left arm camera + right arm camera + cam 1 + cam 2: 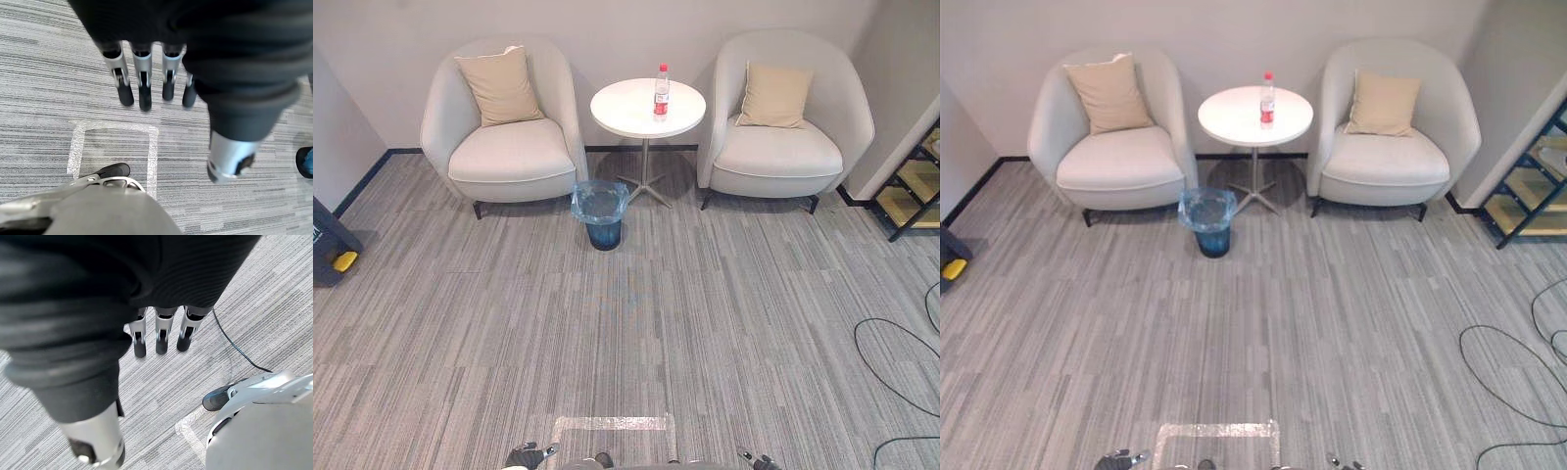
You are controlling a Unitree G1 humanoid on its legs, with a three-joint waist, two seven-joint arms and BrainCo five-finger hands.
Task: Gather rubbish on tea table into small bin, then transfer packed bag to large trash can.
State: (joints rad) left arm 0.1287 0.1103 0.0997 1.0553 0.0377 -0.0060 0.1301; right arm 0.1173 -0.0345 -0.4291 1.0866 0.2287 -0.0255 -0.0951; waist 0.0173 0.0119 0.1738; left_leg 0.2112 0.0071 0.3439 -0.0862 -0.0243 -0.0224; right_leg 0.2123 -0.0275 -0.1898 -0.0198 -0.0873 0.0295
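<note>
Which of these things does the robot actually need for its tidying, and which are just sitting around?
For the job:
clear plastic bottle with red cap and label
round white tea table
small dark bin lined with a blue plastic bag

Just there:
left pale grey armchair
right pale grey armchair
black-framed shelf

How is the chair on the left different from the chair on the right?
The left armchair holds a tilted cushion; the right armchair holds a straighter cushion. The small bin with its blue bag stands by the left armchair's front corner, while a dark shelf stands beside the right armchair. Both are pale, rounded and sit either side of the round white table.
</note>
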